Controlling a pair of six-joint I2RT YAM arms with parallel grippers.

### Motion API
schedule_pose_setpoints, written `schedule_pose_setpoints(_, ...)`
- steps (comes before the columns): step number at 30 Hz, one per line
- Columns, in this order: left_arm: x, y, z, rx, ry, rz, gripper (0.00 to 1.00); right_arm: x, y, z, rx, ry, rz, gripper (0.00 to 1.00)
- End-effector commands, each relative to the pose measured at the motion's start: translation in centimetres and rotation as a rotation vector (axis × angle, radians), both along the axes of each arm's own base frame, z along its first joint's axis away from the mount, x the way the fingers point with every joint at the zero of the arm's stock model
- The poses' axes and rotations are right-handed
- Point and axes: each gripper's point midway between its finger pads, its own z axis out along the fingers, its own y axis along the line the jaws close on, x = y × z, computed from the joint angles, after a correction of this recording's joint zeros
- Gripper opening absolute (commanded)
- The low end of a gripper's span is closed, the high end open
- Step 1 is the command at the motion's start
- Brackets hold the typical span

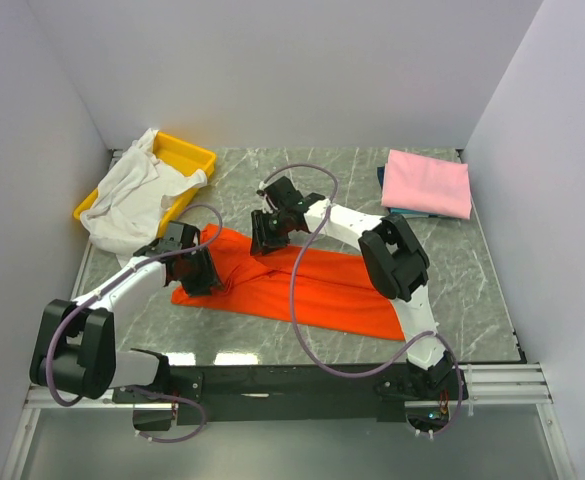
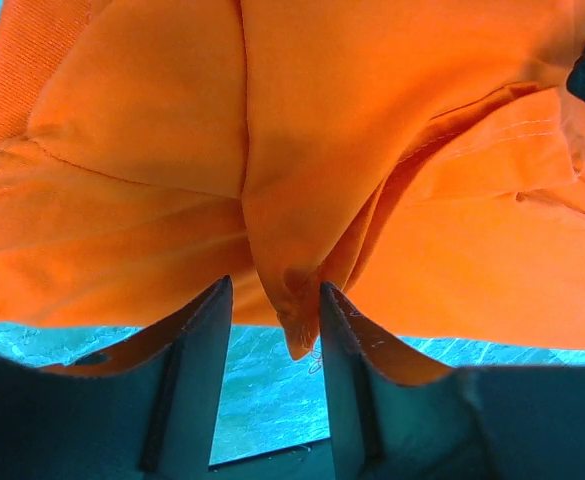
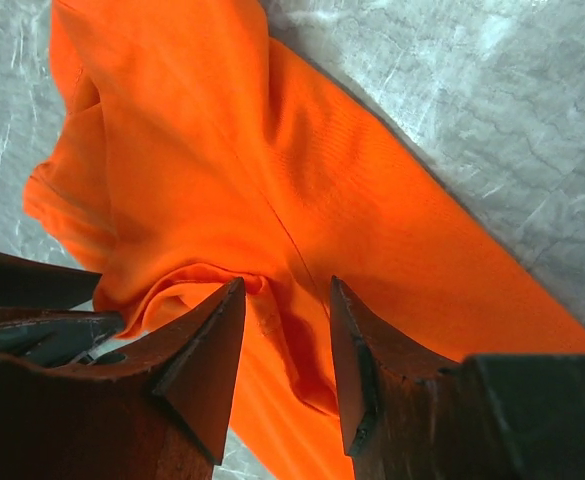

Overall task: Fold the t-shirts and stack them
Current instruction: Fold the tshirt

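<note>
The orange-red t-shirt (image 1: 312, 285) lies partly bunched across the middle of the table. My left gripper (image 1: 200, 272) is at its left end. In the left wrist view its jaws (image 2: 275, 283) stand open, with a hanging fold of the orange-red shirt (image 2: 302, 200) between them, next to the right finger. My right gripper (image 1: 269, 237) is at the shirt's back edge, open (image 3: 287, 281), straddling a ridge of the orange-red cloth (image 3: 272, 180). The pink t-shirt (image 1: 428, 182) lies folded at the back right on the dark blue one (image 1: 383, 178). The white t-shirt (image 1: 132, 195) is heaped over the tray.
The yellow tray (image 1: 194, 152) stands at the back left, against the left wall. White walls close in the table on three sides. Purple cables loop from both arms over the orange-red shirt.
</note>
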Motion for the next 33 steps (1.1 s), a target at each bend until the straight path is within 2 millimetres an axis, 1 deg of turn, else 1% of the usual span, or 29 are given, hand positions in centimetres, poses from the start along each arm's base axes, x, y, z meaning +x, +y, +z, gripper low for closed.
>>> schedule_pose_setpoints(1, 0.7, -0.5, 0.5, -0.025, -0.025, -0.018, 0.44, 0.3, 1.5, 1.9, 0.045, -0.044, 0.044, 0.46)
schedule_pose_setpoints(4, 0.7, -0.5, 0.5, -0.026, -0.026, -0.017, 0.43, 0.0, 1.5, 1.9, 0.049, -0.042, 0.05, 0.45)
schedule_pose_setpoints(10, 0.4, -0.4, 0.1, -0.026, -0.011, -0.014, 0.35, -0.9, 2.0, 1.7, 0.051, -0.029, 0.076, 0.43)
schedule_pose_setpoints(14, 0.3, -0.4, -0.1, -0.028, -0.003, -0.012, 0.34, -1.2, 2.4, 1.5, 0.055, -0.02, 0.093, 0.41)
schedule_pose_setpoints(21, 0.2, -0.5, -0.4, -0.032, 0.01, -0.017, 0.3, -1.8, 2.7, 1.0, 0.048, -0.006, 0.117, 0.33)
schedule_pose_setpoints(23, 0.2, -0.6, -0.6, -0.034, 0.017, -0.021, 0.26, -1.8, 2.7, 0.8, 0.05, -0.002, 0.122, 0.31)
schedule_pose_setpoints(25, 0.2, -0.6, -0.7, -0.035, 0.018, -0.021, 0.22, -1.9, 2.8, 0.7, 0.05, 0.003, 0.128, 0.26)
schedule_pose_setpoints(26, 0.2, -0.6, -0.7, -0.037, 0.019, -0.022, 0.18, -1.8, 2.9, 0.8, 0.051, 0.001, 0.129, 0.22)
schedule_pose_setpoints(27, 0.1, -0.6, -0.8, -0.037, 0.022, -0.019, 0.15, -1.7, 2.8, 0.8, 0.05, 0.003, 0.126, 0.16)
schedule_pose_setpoints(28, 0.1, -0.5, -0.9, -0.034, 0.026, -0.018, 0.08, -1.8, 2.9, 1.0, 0.053, -0.002, 0.13, 0.13)
schedule_pose_setpoints(29, 0.1, -0.5, -0.9, -0.033, 0.026, -0.019, 0.06, -1.9, 2.8, 1.1, 0.052, -0.002, 0.131, 0.11)
schedule_pose_setpoints(30, 0.1, -0.5, -0.9, -0.033, 0.025, -0.014, 0.04, -1.9, 2.7, 1.3, 0.053, -0.008, 0.132, 0.08)
schedule_pose_setpoints(31, 0.1, -0.5, -1.0, -0.033, 0.03, -0.015, 0.0, -1.9, 2.7, 2.1, 0.065, -0.02, 0.133, 0.06)
schedule_pose_setpoints(33, -0.1, -0.4, -1.3, -0.029, 0.039, -0.012, 0.0, -2.1, 2.5, 2.4, 0.073, -0.028, 0.131, 0.02)
